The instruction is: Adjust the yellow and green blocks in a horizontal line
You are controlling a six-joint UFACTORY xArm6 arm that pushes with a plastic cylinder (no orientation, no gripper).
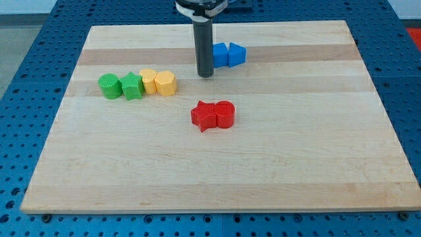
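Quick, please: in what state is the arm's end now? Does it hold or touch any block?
No claw: only my tip, holding nothing. It stands free between the yellow blocks and the blue blocks, touching neither.

No text, label, brand, number or sign can be read anywhere: the blocks and the wooden tabletop (263, 171) are unmarked.

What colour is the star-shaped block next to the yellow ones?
Green star block, clear in the camera view, the only one.
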